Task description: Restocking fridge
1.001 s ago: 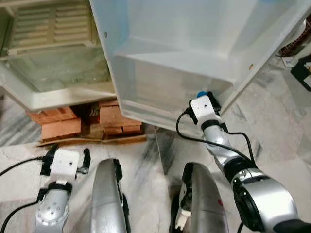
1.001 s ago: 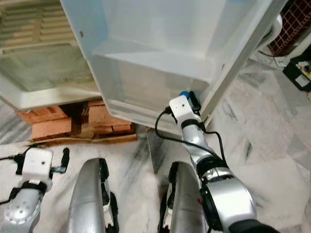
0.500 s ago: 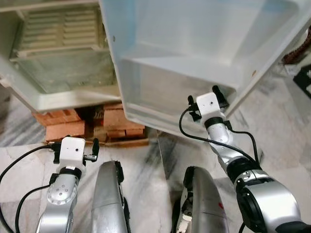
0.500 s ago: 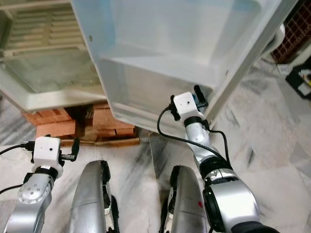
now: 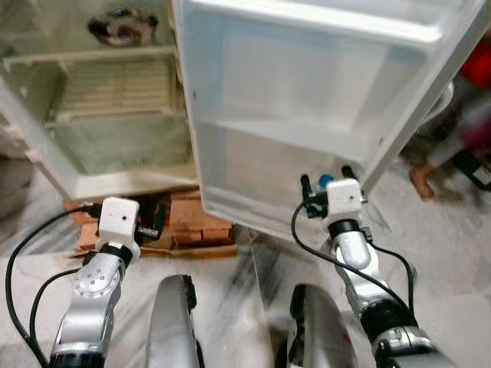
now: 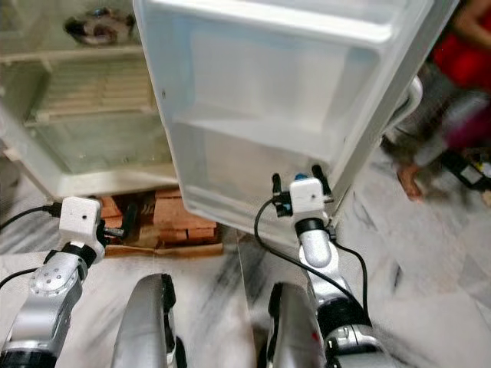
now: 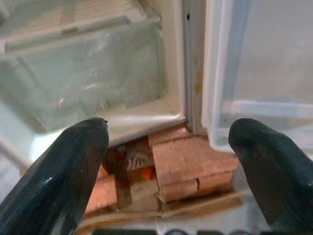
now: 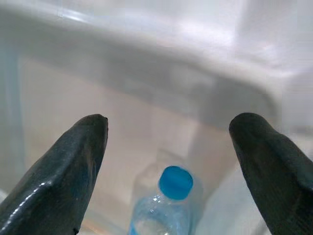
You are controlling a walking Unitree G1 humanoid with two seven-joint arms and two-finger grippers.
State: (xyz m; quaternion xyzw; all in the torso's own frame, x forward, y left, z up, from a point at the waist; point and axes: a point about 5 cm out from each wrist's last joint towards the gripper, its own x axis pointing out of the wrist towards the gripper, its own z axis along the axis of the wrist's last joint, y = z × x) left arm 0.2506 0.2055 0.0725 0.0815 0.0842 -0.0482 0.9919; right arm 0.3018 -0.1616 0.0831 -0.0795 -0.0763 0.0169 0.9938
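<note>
The right gripper (image 8: 168, 147) is held wide open and empty just before the clear blue-capped plastic bottle (image 8: 168, 208), which stands in the lowest shelf of the open white fridge door (image 5: 307, 115). The left gripper (image 7: 168, 147), likewise spread and empty, is raised at near left before the stacked red bricks (image 7: 188, 164) under the fridge's clear plastic drawer (image 7: 83, 73).

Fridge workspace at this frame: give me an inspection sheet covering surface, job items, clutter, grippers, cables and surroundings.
Surface: grey-veined marble floor; white fridge body stands on red bricks.
Job's things: clear plastic bottle with blue cap upright in the lowest bin of the open white fridge door.
Clutter: dark item on an upper fridge shelf, too blurred to identify.
Grippers: right gripper open, fingers either side of the bottle, apart from it; left gripper open, facing the bricks.
Cables: black cable looping off the right wrist.
Surroundings: blurred person beyond the door.
</note>
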